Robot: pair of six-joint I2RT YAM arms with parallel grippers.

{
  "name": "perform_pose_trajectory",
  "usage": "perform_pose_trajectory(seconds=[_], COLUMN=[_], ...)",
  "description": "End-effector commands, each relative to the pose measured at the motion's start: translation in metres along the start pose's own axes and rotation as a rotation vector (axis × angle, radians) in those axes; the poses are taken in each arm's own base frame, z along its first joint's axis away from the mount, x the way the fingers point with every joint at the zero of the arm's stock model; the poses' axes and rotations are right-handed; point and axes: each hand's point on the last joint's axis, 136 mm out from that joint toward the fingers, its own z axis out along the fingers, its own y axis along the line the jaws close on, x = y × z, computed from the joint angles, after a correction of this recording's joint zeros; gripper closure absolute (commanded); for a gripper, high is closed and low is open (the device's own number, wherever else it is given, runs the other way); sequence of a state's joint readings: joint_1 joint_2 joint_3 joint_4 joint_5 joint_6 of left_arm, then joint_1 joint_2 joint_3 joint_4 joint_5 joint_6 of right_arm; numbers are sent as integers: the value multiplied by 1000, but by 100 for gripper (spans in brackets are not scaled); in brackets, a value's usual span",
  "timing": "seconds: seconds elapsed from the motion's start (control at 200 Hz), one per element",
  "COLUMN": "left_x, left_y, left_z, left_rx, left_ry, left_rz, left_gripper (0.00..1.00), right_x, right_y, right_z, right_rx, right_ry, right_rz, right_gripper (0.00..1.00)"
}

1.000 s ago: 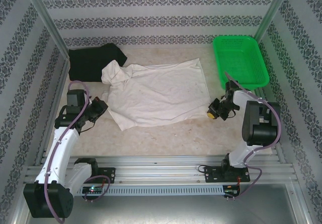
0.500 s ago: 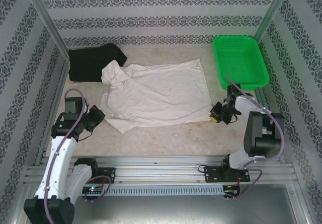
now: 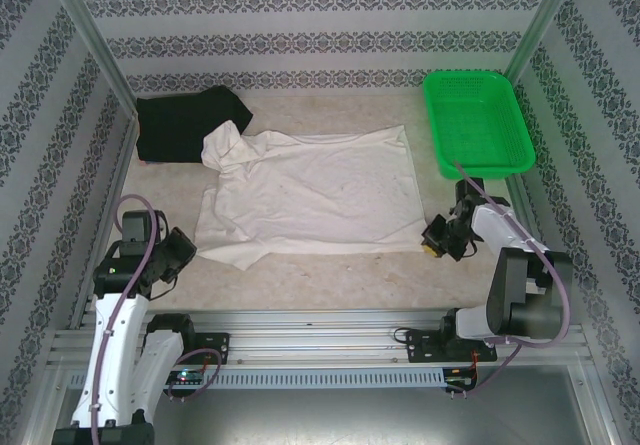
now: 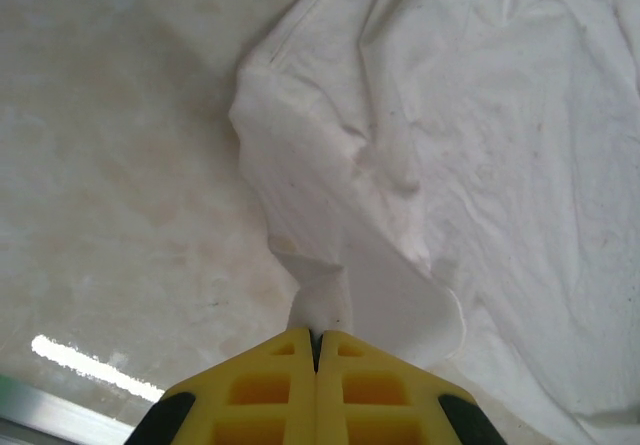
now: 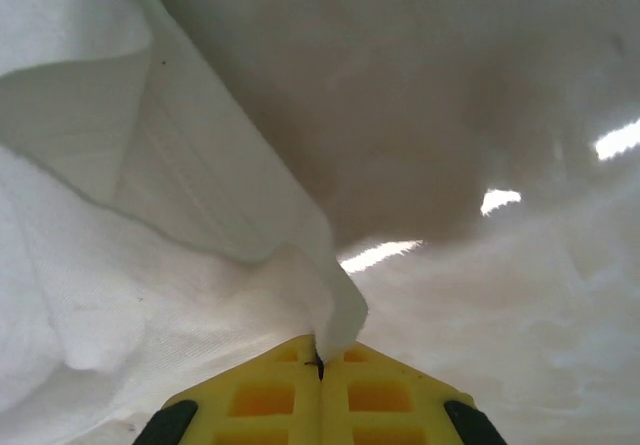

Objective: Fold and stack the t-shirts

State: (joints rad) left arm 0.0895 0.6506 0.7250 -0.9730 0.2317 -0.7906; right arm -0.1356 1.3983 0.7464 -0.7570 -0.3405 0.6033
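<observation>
Pulled back toward the near edge over the last second, the left end effector (image 3: 186, 249) and the right end effector (image 3: 432, 244) have dragged the near hem of the cream t-shirt (image 3: 310, 190) with them. The cloth now lies flatter and wider on the worktop (image 3: 330, 275) than it did.

In the left wrist view, the left end effector (image 4: 316, 337) has its yellow fingers pressed together on a twisted corner of the cream t-shirt (image 4: 480, 145). That corner rises from the pale worktop (image 4: 110, 185) in a narrow fold. In the right wrist view, the right end effector (image 5: 320, 355) is likewise clamped on the edge of the cream t-shirt (image 5: 120, 225), which lifts off the worktop (image 5: 520, 295) and casts a shadow beneath.

From above, the two held corners are the shirt's near-left and near-right ones. The body spreads across the middle of the worktop, with faint specks on it and a crumpled sleeve at its far-left end. That bunched part touches the black t-shirt (image 3: 180, 125), which lies in a heap in the far-left corner. A green mesh basket (image 3: 478, 125) sits in the far-right corner, just beyond the right arm.
</observation>
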Motion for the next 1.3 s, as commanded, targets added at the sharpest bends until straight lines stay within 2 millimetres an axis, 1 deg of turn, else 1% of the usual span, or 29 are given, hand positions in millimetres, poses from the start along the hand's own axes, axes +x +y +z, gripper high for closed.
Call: perform_pose_trajectory(seconds=[0.0, 0.12, 0.18, 0.215, 0.275, 0.36, 0.485, 0.659, 0.784, 0.854, 0.994, 1.074, 1.119, 1.189, 1.294], left_x=[6, 10, 13, 14, 14, 15, 16, 16, 16, 15, 13, 12, 12, 12, 9], left_y=[7, 5, 3, 2, 1, -1, -2, -3, -4, -4, -6, -5, -6, -6, -10], left_z=[4, 10, 13, 15, 16, 18, 20, 22, 22, 21, 18, 19, 20, 22, 22], left_rx=[-1, 23, 42, 52, 63, 77, 85, 93, 96, 94, 91, 89, 92, 93, 98], left_ry=[6, 27, 40, 47, 50, 56, 61, 61, 60, 59, 51, 52, 52, 53, 52], left_rz=[-44, -43, -48, -50, -52, -50, -53, -55, -50, -46, -34, -30, -32, -33, -23], left_gripper=[100, 100, 100, 100, 100, 100, 100, 100, 100, 100, 100, 100, 100, 100, 100], right_x=[9, 16, 16, 16, 15, 15, 16, 20, 20, 19, 30, 40, 42, 39, 28], right_y=[-14, -22, -25, -25, -24, -20, -16, -20, -20, -18, -18, -21, -25, -28, -24], right_z=[6, 14, 15, 13, 9, 1, -7, 2, 9, 7, -1, 1, 4, 9, 12], right_rx=[25, 52, 64, 64, 61, 48, 29, 28, 17, 11, -2, -15, -9, 1, -2], right_ry=[21, 50, 49, 43, 30, 11, -4, 25, 35, 31, 42, 62, 62, 47, 29], right_rz=[36, 41, 47, 47, 49, 49, 48, 66, 81, 78, 61, 71, 82, 93, 93], right_gripper=[100, 93, 85, 81, 69, 64, 62, 61, 65, 67, 70, 71, 71, 71, 70])
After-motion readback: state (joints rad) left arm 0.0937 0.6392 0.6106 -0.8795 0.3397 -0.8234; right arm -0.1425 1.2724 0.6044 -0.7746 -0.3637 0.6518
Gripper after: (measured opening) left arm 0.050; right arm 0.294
